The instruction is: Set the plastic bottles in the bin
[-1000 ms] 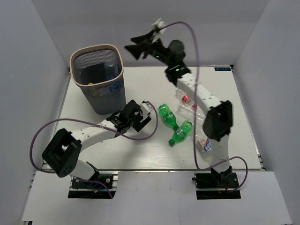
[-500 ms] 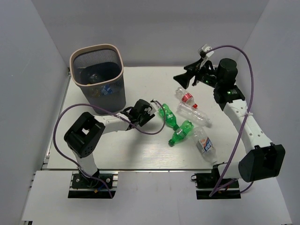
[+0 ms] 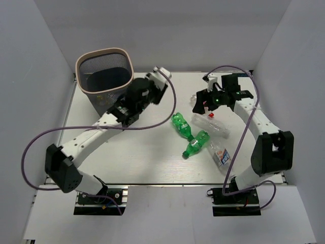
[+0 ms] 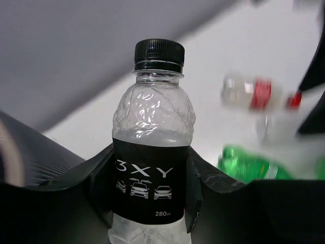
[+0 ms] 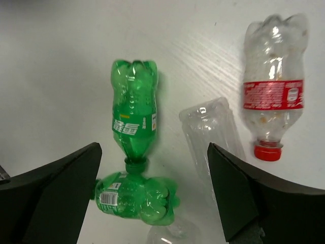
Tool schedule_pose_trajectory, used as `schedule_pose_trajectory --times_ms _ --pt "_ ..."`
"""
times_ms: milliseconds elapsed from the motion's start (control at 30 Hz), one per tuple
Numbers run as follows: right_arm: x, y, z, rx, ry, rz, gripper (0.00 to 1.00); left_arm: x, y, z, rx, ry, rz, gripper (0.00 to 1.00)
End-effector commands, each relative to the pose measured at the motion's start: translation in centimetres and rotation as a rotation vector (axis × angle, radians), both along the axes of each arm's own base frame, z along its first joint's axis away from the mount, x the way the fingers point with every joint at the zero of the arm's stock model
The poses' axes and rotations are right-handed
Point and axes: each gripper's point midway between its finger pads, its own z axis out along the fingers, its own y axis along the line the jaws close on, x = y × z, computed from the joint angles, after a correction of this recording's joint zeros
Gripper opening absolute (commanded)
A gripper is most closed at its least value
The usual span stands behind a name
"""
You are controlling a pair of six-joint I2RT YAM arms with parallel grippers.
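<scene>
The left pincer (image 4: 151, 195) is clamped on the black-label bottle (image 4: 152, 127), fingers on both sides of the label band, black cap up, approx. upright in the wrist view. From above it's held off the table (image 3: 147, 157), just right of the bin (image 3: 101, 50) and not over the opening yet. The bottle looks empty, so prob. v. light. Its thin crinkled walls should give under a squeeze, and the smooth plastic can slip. The label band at mid-body seems the right hold: firm, not crushing.

The right pincer (image 5: 153, 152) is spread wide w/ nothing in it, hovering over the cluster at the right of the table. Below it are:
- a red-label bottle (image 5: 274, 86) w/ red cap
- a clear bare bottle (image 5: 210, 132) just beside it
- a green bottle (image 5: 133, 109) w/ its neck against the side of a second green bottle (image 5: 134, 198)

A blue-label bottle (image 3: 221, 156) lies nearer, well apart from the bin. All lie on their sides and are round, so they'll likely roll if nudged. Best taken across the body at mid-length, not at neck or cap.

The bin stands at the far left: tall mesh wall, beige rim. Its inside reads dark from above, so can't tell what's in it. The mouth is much wider than any bottle, so a drop shouldn't need fine aim.
</scene>
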Motion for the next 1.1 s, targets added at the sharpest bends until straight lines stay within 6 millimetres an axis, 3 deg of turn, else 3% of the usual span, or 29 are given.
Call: schedule_pose_trajectory --times_ms 0,33,67,133,267,400,500,633,700,733,800,900,967,1000,1033,1067 --pt "-1.0 1.1 -1.0 -0.055 0.068 0.085 0.90 0.2 2.4 9.0 -0.200 -0.124 0.118 0.28" --pt "-0.8 1.4 -1.7 -0.061 0.085 0.090 0.90 0.2 2.8 12.0 -0.252 -0.167 0.138 0.28" --pt "-0.6 1.8 -2.1 -0.070 0.091 0.097 0.90 0.6 3.0 13.0 -0.275 -0.184 0.165 0.29" --pt "-0.1 2.5 -2.9 -0.087 0.095 0.095 0.90 1.4 5.3 15.7 -0.327 -0.242 0.287 0.31" --pt "0.3 4.6 -3.9 -0.094 0.099 0.121 0.90 2.5 9.8 17.3 -0.352 -0.301 0.509 0.33" --pt "0.2 6.0 -5.2 -0.104 0.113 0.127 0.90 3.9 15.0 15.8 -0.325 -0.277 0.752 0.38" --pt "-0.3 7.7 -5.4 -0.107 0.106 0.165 0.90 3.9 17.6 15.0 -0.335 -0.254 0.856 0.39" --pt "-0.1 8.6 -7.0 -0.165 0.091 0.155 0.90 4.1 22.0 13.8 -0.334 -0.221 0.973 0.50" --pt "0.0 8.8 -8.6 -0.213 0.112 0.132 0.90 4.6 22.5 12.8 -0.317 -0.168 0.967 0.64" --pt "0.5 8.5 -8.9 -0.237 0.106 0.105 0.90 4.6 23.2 12.4 -0.302 -0.154 0.976 0.80" --pt "0.4 8.5 -10.4 -0.279 0.132 0.088 0.90 5.1 22.8 11.4 -0.290 -0.111 0.943 0.96" --pt "0.4 8.0 -11.9 -0.325 0.165 0.068 0.90 5.1 21.6 11.5 -0.271 -0.087 0.853 1.00" --pt "-0.1 8.0 -12.4 -0.334 0.182 0.075 0.84 5.1 19.3 11.8 -0.267 -0.080 0.714 1.00" --pt "-0.1 8.1 -12.3 -0.320 0.185 0.082 0.80 4.5 17.0 13.1 -0.266 -0.093 0.547 0.98" --pt "-0.2 8.3 -12.3 -0.311 0.186 0.088 0.76 4.0 15.2 12.7 -0.253 -0.082 0.441 0.96" --pt "-0.4 8.5 -12.2 -0.304 0.191 0.102 0.66 3.3 13.5 12.7 -0.258 -0.071 0.330 0.94"
